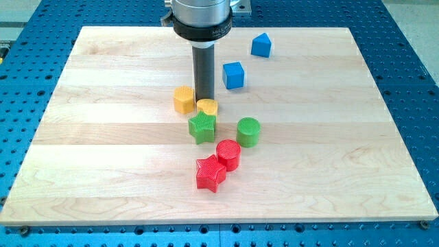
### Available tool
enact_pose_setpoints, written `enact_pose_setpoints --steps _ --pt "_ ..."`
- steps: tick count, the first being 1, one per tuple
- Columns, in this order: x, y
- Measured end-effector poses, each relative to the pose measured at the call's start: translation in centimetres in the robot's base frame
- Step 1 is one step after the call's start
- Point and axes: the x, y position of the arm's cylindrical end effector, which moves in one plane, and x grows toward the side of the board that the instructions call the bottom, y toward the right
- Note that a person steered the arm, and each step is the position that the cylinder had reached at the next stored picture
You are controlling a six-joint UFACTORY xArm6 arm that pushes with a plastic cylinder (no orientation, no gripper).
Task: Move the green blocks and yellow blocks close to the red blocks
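My tip (204, 100) stands on the board just above a small yellow block (207, 107) and right of a second yellow block (184, 99). A green star (202, 127) lies directly below the small yellow block, touching it. A green cylinder (248, 132) sits to the star's right. A red cylinder (228, 154) and a red star (210, 173) touch each other below the green blocks. The green cylinder is just above and right of the red cylinder.
A blue cube (234, 75) lies just right of the rod. Another blue block (260, 45) sits near the view's top. The wooden board (103, 171) rests on a blue perforated table (418, 82).
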Motion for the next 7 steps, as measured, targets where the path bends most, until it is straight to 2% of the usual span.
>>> enact_pose_setpoints --steps 1,2,3,4,5,6,7 --pt "-3.1 -0.2" --pt "-2.8 -4.7" --pt "7.1 -4.2" --pt "7.9 -4.1" --pt "0.7 -4.1" --pt "0.3 2.3" --pt "6.2 2.8"
